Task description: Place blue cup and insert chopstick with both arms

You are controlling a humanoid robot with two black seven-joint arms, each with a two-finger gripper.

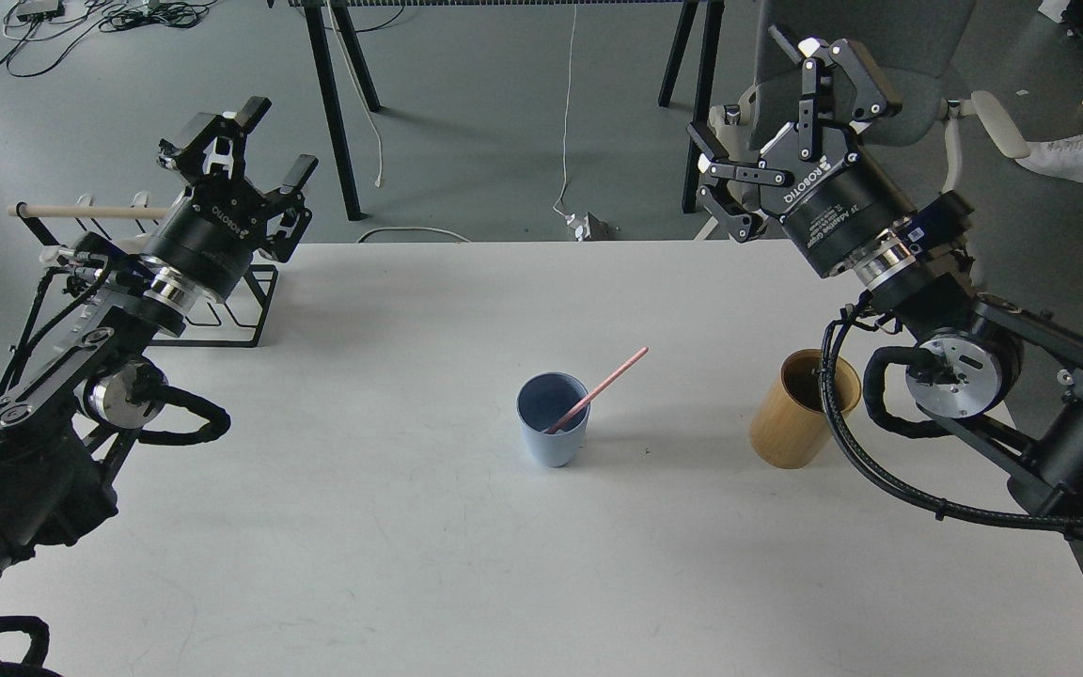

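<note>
White matte counter on grey floor, black trestle legs and cables behind. Small light-blue tapered plastic cup upright mid-counter, between both claws and nearer than them; thin pink chopstick stands in it, leaning toward right claw. Right claw open, empty, raised over far edge. Left claw open, empty, over black wire rack. Tan bamboo cylinder holder below right claw.

The white tabletop holds a blue cup in the middle. A tan bamboo holder stands to its right. A black wire rack sits at the far left.
</note>
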